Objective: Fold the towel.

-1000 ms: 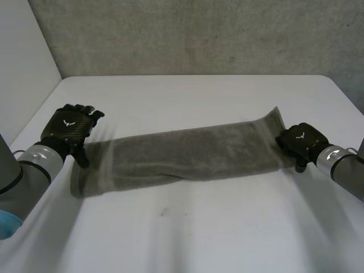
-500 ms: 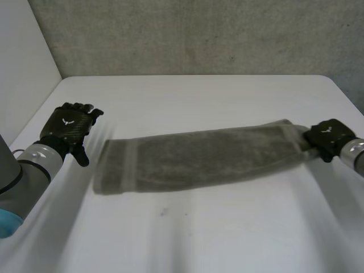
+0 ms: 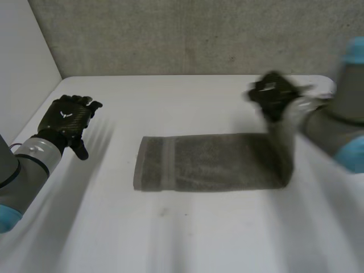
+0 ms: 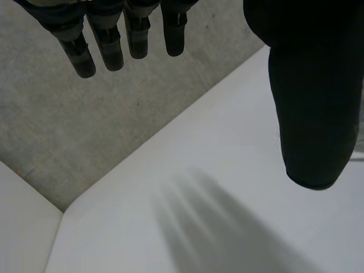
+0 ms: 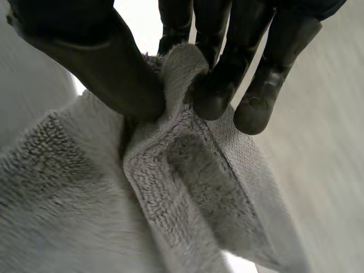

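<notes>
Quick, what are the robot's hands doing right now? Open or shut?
Left hand: open, holding nothing.
Right hand: shut, pinching one end of the towel.

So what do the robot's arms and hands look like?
The left hand and right hand are black, with chunky fingers and a thick thumb. The left one has a little white mark on its back. The arms are round and grey, with light-blue caps.
</notes>
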Tool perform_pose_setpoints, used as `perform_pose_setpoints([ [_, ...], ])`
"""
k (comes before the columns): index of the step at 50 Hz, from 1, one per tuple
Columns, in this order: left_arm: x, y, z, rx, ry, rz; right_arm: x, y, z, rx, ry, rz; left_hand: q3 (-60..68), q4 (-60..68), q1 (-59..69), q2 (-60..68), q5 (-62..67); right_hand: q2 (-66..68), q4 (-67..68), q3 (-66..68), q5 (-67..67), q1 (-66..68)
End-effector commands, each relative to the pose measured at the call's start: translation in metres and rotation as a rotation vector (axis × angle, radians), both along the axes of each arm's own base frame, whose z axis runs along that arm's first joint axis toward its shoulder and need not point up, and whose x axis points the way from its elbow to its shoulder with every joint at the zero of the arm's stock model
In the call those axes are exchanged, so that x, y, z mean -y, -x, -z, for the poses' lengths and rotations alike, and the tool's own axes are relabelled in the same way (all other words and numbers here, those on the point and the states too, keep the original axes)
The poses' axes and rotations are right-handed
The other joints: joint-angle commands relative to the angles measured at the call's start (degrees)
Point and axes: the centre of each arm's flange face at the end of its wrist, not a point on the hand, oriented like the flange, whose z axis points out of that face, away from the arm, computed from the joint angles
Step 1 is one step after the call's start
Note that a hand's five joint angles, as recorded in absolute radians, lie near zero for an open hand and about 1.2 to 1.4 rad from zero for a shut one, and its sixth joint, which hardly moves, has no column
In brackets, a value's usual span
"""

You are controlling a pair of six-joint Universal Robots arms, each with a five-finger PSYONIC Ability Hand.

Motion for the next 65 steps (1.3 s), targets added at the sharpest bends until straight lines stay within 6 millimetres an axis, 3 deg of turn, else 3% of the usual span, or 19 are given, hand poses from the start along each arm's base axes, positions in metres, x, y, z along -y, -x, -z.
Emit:
perform_pose_setpoints([
  [1, -0.002, 0.005, -0.007, -0.048, 0.005, 0.009, -0.102, -0.109, 0.040, -0.022, -0.005, -0.327, 0.6, 0.5, 0.5, 0.5, -1.1, 6.8, 3.4, 3.8, 4.5, 4.8],
  [5, -0.003, 0.007, -0.007, -0.048, 0.003, 0.015, -0.147, -0.143, 0.075, -0.053, -0.030, -0.456, 0.6, 0.5, 0.5, 0.5, -1.1, 6.8, 3.4, 3.8, 4.5, 4.8],
  [7, -0.004, 0.009, -0.006, -0.048, 0.000, 0.019, -0.154, -0.149, 0.081, -0.054, -0.032, -0.477, 0.6, 0.5, 0.5, 0.5, -1.1, 6.8, 3.4, 3.8, 4.5, 4.8],
  [25, -0.007, 0.027, -0.015, -0.057, 0.036, 0.075, -0.150, -0.177, 0.079, 0.012, 0.006, -0.508, 0.6, 0.5, 0.5, 0.5, -1.1, 6.8, 3.4, 3.8, 4.5, 4.8],
  [26, -0.007, 0.027, -0.015, -0.057, 0.036, 0.075, -0.150, -0.177, 0.083, 0.008, 0.001, -0.508, 0.6, 0.5, 0.5, 0.5, -1.1, -4.3, -7.7, -7.3, -6.6, -6.3],
  [27, -0.007, 0.030, -0.017, -0.060, 0.042, 0.081, -0.150, -0.177, 0.083, 0.008, 0.001, -0.508, 0.6, 0.5, 0.5, 0.5, -1.1, -4.4, -7.8, -7.4, -6.7, -6.4],
  [28, -0.007, 0.032, -0.019, -0.062, 0.048, 0.087, -0.151, -0.177, 0.086, 0.003, -0.007, -0.507, 0.6, 0.5, 0.5, 0.5, -1.1, -41.0, -44.4, -44.1, -43.3, -43.0],
  [29, -0.007, 0.033, -0.019, -0.062, 0.048, 0.087, -0.153, -0.176, 0.085, 0.001, -0.011, -0.506, 0.6, 0.5, 0.5, 0.5, -1.1, -63.2, -66.6, -66.2, -65.5, -65.2],
  [31, -0.007, 0.036, -0.020, -0.068, 0.050, 0.096, -0.152, -0.174, 0.082, 0.004, -0.012, -0.497, 0.6, 0.5, 0.5, 0.5, -1.1, -63.2, -66.6, -66.2, -65.5, -65.2],
  [35, -0.011, 0.048, -0.025, -0.114, 0.048, 0.129, -0.149, -0.164, 0.066, 0.030, -0.030, -0.474, 0.6, 0.5, 0.5, 0.5, -1.1, -63.2, -66.6, -66.2, -65.5, -65.2],
  [38, -0.014, 0.056, -0.029, -0.163, 0.040, 0.151, -0.140, -0.143, 0.042, 0.096, -0.068, -0.424, 0.7, 0.7, 0.6, 0.7, -1.0, -63.2, -66.6, -66.2, -65.5, -65.2],
  [40, -0.016, 0.062, -0.030, -0.186, 0.032, 0.166, -0.113, -0.110, 0.022, 0.186, -0.125, -0.314, 0.7, 0.7, 0.6, 0.7, -1.0, -63.2, -66.6, -66.2, -65.5, -65.2],
  [41, -0.019, 0.068, -0.030, -0.208, 0.021, 0.185, -0.113, -0.110, 0.021, 0.187, -0.126, -0.313, 0.9, 0.9, 0.8, 0.8, -0.8, -63.2, -66.6, -66.2, -65.5, -65.2],
  [43, -0.022, 0.075, -0.028, -0.218, 0.012, 0.204, -0.096, -0.079, 0.003, 0.269, -0.173, -0.226, 1.2, 1.2, 1.1, 1.2, -0.5, -63.2, -66.6, -66.2, -65.5, -65.2],
  [47, -0.034, 0.098, -0.013, -0.214, -0.025, 0.269, -0.082, -0.048, 0.000, 0.306, -0.221, -0.145, 1.6, 1.5, 1.5, 1.5, -0.1, -63.2, -66.6, -66.2, -65.5, -65.2],
  [51, -0.041, 0.112, 0.005, -0.200, -0.064, 0.307, -0.070, -0.011, 0.018, 0.291, -0.296, -0.051, 1.6, 1.5, 1.5, 1.5, -0.1, -63.2, -66.6, -66.2, -65.5, -65.2],
  [54, -0.045, 0.120, 0.024, -0.183, -0.109, 0.322, -0.072, 0.002, 0.037, 0.275, -0.354, -0.023, 1.6, 1.5, 1.5, 1.5, -0.1, -63.2, -66.6, -66.2, -65.5, -65.2],
  [60, -0.036, 0.122, 0.051, -0.153, -0.153, 0.264, -0.076, 0.012, 0.060, 0.263, -0.412, -0.010, 1.9, 1.9, 1.8, 1.9, 0.2, -63.2, -66.6, -66.2, -65.5, -65.2],
  [65, -0.025, 0.119, 0.055, -0.148, -0.138, 0.192, -0.078, 0.015, 0.084, 0.255, -0.391, -0.009, 1.9, 1.9, 1.8, 1.9, 0.2, -48.2, -51.6, -51.2, -50.5, -50.2],
])
